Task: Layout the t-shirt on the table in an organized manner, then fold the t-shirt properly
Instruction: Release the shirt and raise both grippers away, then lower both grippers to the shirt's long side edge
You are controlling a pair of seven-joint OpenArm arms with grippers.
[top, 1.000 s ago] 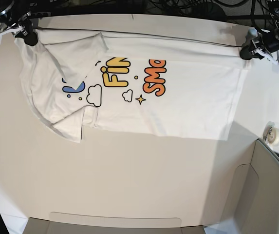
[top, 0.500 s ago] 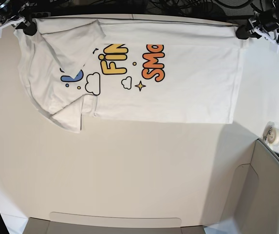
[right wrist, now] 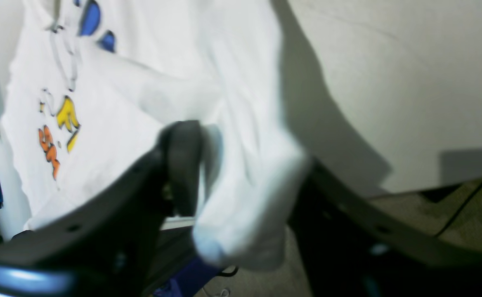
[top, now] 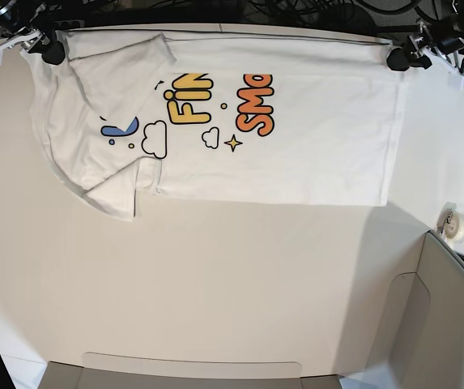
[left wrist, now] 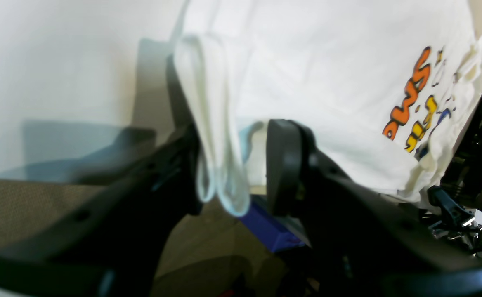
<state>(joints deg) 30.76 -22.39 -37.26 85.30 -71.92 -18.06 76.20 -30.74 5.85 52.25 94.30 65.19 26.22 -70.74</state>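
T-shirt (top: 296, 154), a white short-sleeved cotton tee with yellow and orange lettering, lies print-up across the upper part of the base view, its lower hem on the smooth off-white table (top: 215, 284) at the right end of the view. At the top edge I have its far edge stretched flat, I judge, between both corners. In the wrist views my left gripper (left wrist: 232, 165) and right gripper (right wrist: 241, 165) stand spread, bunched cloth loose between their jaws, one sleeve folded over upper left.
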